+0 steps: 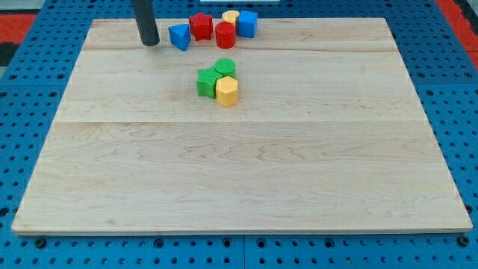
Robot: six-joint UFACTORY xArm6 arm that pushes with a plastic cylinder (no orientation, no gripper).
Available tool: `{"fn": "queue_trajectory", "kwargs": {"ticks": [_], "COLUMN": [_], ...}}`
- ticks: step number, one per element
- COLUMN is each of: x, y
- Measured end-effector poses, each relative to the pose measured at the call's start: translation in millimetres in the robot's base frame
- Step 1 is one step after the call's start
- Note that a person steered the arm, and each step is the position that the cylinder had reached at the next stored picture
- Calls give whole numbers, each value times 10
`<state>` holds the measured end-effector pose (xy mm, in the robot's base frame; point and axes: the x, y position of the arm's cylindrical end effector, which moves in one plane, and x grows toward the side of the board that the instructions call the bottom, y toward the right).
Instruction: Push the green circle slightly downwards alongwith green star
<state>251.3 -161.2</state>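
Observation:
The green circle (225, 67) sits near the board's upper middle. The green star (206, 81) touches it at its lower left. A yellow hexagon block (227, 90) touches both from the lower right. My tip (150, 42) rests on the board near the view's top left, well up and left of the green blocks and just left of a blue block (179, 36).
Along the board's top edge lies a row of blocks: the blue one, a red star (200, 26), a red cylinder (225, 34), a yellow block (231, 19) and a blue cube (247, 23). The wooden board (239, 172) lies on a blue pegboard.

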Motion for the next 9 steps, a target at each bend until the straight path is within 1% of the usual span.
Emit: {"fn": "queue_trajectory", "kwargs": {"ticks": [1, 3, 4, 5, 7, 8, 9], "x": [-117, -162, -124, 63, 215, 267, 141], "y": [89, 635, 531, 470, 520, 890, 1272]}}
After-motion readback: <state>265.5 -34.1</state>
